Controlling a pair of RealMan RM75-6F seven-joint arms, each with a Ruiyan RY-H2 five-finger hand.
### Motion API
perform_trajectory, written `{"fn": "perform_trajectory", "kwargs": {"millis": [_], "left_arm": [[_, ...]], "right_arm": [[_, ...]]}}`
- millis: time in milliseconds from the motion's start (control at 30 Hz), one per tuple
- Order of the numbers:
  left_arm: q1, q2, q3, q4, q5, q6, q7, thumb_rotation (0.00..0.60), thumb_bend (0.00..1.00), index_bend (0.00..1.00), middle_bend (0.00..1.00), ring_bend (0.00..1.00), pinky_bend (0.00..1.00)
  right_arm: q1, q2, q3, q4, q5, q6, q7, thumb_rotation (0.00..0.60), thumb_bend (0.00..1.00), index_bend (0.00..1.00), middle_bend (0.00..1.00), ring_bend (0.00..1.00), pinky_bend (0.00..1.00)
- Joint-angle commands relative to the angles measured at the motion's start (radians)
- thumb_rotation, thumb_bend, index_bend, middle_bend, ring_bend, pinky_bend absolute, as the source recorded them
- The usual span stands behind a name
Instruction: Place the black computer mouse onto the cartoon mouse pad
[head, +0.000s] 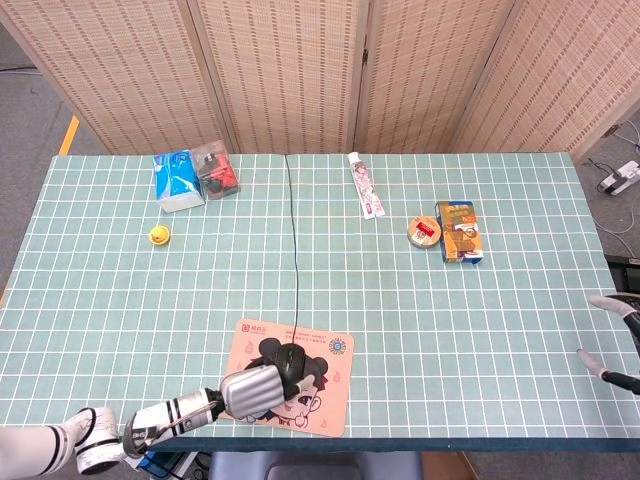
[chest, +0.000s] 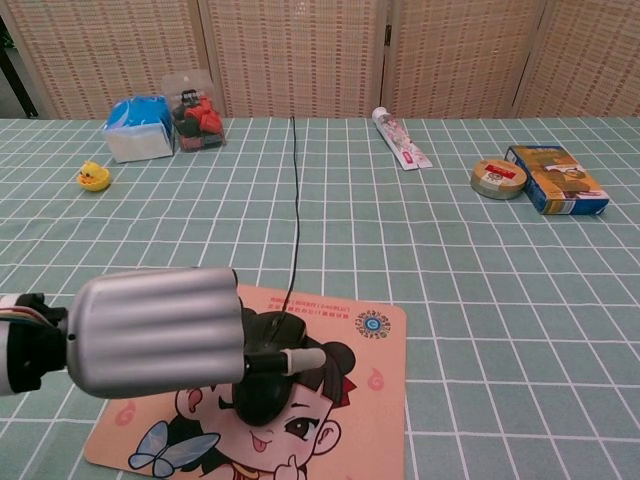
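Hardly any writing can be made out. The peach-pink cartoon mouse pad (chest: 352, 400) carries a line of small red characters along its top edge and a round blue-green emblem near its upper right corner, but both are too small to read. The white printed tube (chest: 402, 140), the round roll with a red label (chest: 498, 177) and the blue and orange printed box (chest: 556, 180) at the far side of the green gridded table (chest: 480, 280) all bear printing, likewise too small to read.
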Motion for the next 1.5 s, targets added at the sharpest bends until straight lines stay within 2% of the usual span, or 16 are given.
{"fn": "perform_trajectory", "kwargs": {"millis": [33, 233, 467, 600, 667, 767, 933, 1033, 1133, 1267, 1500], "left_arm": [[0.023, 0.033, -0.003, -0.025, -0.016, 0.029, 0.003, 0.6, 0.39, 0.1, 0.93, 0.96, 1.0], [0.079, 0.123, 0.0, -0.057, -0.034, 0.132, -0.043, 0.6, 0.39, 0.1, 0.92, 0.96, 1.0], [0.162, 0.198, 0.005, -0.029, -0.062, 0.302, -0.202, 0.6, 0.39, 0.13, 0.93, 0.95, 1.0], [0.22, 0.226, 0.006, -0.012, -0.094, 0.388, -0.29, 0.6, 0.39, 0.21, 0.93, 0.95, 1.0], [0.253, 0.241, 0.01, -0.01, -0.109, 0.426, -0.316, 0.6, 0.39, 0.32, 0.9, 0.93, 1.0], [0.309, 0.27, 0.017, -0.058, -0.167, 0.452, -0.328, 0.6, 0.39, 0.44, 0.85, 0.88, 1.0], [0.396, 0.331, 0.012, -0.197, -0.29, 0.49, -0.345, 0.6, 0.39, 0.54, 0.74, 0.76, 0.97], [0.447, 0.357, 0.006, -0.251, -0.348, 0.525, -0.331, 0.6, 0.39, 0.57, 0.68, 0.73, 0.93], [0.504, 0.377, -0.004, -0.309, -0.43, 0.566, -0.325, 0.6, 0.39, 0.58, 0.66, 0.7, 0.88], [0.568, 0.402, -0.016, -0.365, -0.538, 0.605, -0.348, 0.6, 0.39, 0.58, 0.65, 0.7, 0.88], [0.619, 0.404, -0.04, -0.338, -0.63, 0.618, -0.377, 0.6, 0.39, 0.58, 0.65, 0.7, 0.87]], "right_arm": [[0.0, 0.0, -0.002, -0.001, -0.005, 0.002, 0.0, 0.6, 0.16, 0.27, 0.29, 0.2, 0.28], [0.0, 0.001, -0.009, -0.005, -0.027, 0.008, -0.001, 0.6, 0.16, 0.27, 0.29, 0.2, 0.28], [0.006, 0.001, -0.026, -0.014, -0.061, -0.002, -0.009, 0.6, 0.16, 0.27, 0.29, 0.2, 0.28], [0.011, -0.004, -0.029, -0.021, -0.059, -0.012, -0.034, 0.6, 0.16, 0.27, 0.29, 0.2, 0.28], [0.013, -0.009, -0.029, -0.025, -0.053, -0.02, -0.048, 0.6, 0.16, 0.27, 0.29, 0.2, 0.28], [0.02, -0.016, -0.031, -0.031, -0.046, -0.039, -0.072, 0.6, 0.16, 0.27, 0.29, 0.2, 0.28], [0.035, -0.028, -0.038, -0.044, -0.043, -0.076, -0.123, 0.6, 0.16, 0.27, 0.29, 0.2, 0.28], [0.041, -0.035, -0.042, -0.052, -0.043, -0.09, -0.15, 0.6, 0.16, 0.27, 0.29, 0.2, 0.28], [0.046, -0.041, -0.043, -0.057, -0.04, -0.1, -0.172, 0.6, 0.16, 0.27, 0.29, 0.2, 0.28], [0.051, -0.047, -0.043, -0.061, -0.029, -0.113, -0.193, 0.6, 0.16, 0.27, 0.29, 0.2, 0.28], [0.064, -0.057, -0.039, -0.059, 0.001, -0.145, -0.234, 0.6, 0.16, 0.27, 0.29, 0.2, 0.28]]}}
